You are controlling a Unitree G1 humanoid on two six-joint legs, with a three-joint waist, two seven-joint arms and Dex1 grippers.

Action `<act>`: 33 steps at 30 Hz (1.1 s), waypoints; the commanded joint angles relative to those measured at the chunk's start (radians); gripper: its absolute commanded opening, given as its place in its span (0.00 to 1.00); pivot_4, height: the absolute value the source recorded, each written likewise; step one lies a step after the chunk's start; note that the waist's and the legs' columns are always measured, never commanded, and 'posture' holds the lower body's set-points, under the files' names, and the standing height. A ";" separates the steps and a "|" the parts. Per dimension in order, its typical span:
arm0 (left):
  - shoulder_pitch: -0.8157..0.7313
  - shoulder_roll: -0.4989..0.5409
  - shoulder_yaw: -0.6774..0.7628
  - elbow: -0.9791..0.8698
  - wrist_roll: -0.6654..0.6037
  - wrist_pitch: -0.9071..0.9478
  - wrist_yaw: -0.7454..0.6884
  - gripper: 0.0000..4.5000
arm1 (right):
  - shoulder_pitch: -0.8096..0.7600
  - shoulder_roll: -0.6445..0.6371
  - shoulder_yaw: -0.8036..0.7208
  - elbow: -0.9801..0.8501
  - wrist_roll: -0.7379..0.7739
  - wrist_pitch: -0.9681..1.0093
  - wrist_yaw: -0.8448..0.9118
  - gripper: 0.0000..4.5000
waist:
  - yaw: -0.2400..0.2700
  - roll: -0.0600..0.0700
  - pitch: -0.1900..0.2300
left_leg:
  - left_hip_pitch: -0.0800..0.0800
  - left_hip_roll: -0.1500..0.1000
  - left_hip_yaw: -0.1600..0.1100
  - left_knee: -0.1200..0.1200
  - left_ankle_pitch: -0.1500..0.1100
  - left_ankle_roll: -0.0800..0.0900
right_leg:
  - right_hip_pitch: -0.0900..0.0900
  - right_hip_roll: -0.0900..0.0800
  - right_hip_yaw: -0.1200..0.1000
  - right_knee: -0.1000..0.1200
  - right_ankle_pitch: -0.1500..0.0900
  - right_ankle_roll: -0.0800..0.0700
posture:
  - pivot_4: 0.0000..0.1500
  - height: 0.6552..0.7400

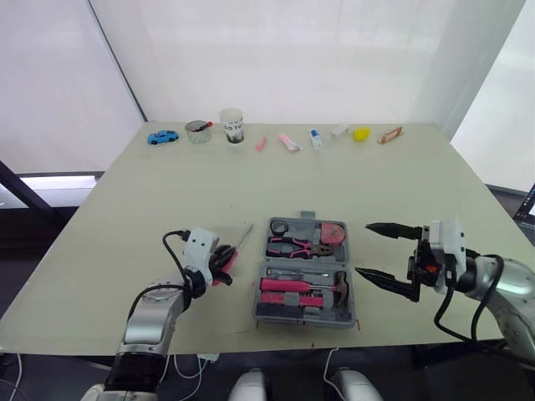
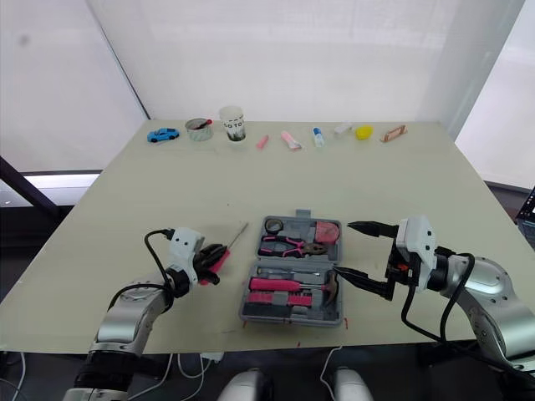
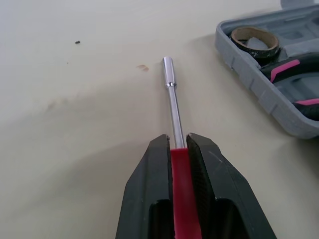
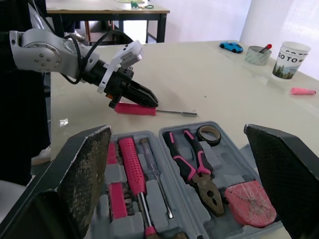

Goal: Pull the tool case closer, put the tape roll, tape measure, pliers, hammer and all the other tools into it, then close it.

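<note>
Open grey tool case (image 1: 305, 276) lying near the front edge of the table (image 1: 401, 184), between the two arms. Its moulded compartments hold a tape roll (image 1: 279, 227), a pink tape measure (image 1: 333, 232), pink-handled pliers (image 1: 291, 246) and a hammer (image 1: 339, 287). The only legible writing is on a paper cup (image 1: 232, 126) in the row of small items along the far edge; it begins "GO TO" and the rest cannot be read. A blue toy car (image 1: 163, 137) stands at the left end of that row. Left gripper (image 1: 224, 261) is just left of the case, fingers clamped narrowly on the pink-red handle of a nut driver (image 3: 172, 99). The left wrist view resolves what the head views do not: a steel shaft ending in a socket tip, lying along the tabletop and pointing past the case's corner. Right gripper (image 1: 363, 249) is at the case's right side, fingers spread wide and holding nothing. The right wrist view shows its textured pads (image 4: 84, 174) framing the case contents — with the left gripper and driver visible beyond.
</note>
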 commanded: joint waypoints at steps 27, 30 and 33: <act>-0.248 0.286 0.002 0.057 -0.170 -0.130 -0.621 0.13 | 0.093 0.001 -0.103 -0.024 0.060 -0.026 0.009 1.00 | 0.000 -0.001 0.001 | -0.001 0.000 0.000 0.000 0.000 0.000 | 0.000 0.000 0.000 -0.001 0.000 0.000 | 1.00 1.00; -0.260 0.283 -0.002 0.070 -0.160 -0.135 -0.631 0.13 | 0.097 0.004 -0.108 -0.027 0.062 -0.024 0.007 1.00 | 0.000 -0.001 0.001 | -0.001 0.000 0.000 0.000 0.000 0.000 | 0.000 0.000 0.000 -0.001 0.000 0.000 | 1.00 1.00; -0.268 0.264 0.001 0.060 -0.168 -0.095 -0.591 0.13 | 0.108 0.006 -0.110 -0.033 0.061 -0.026 0.004 1.00 | 0.000 -0.001 0.001 | -0.001 0.000 0.000 0.000 0.000 0.000 | 0.000 0.000 0.000 -0.001 0.000 0.000 | 1.00 1.00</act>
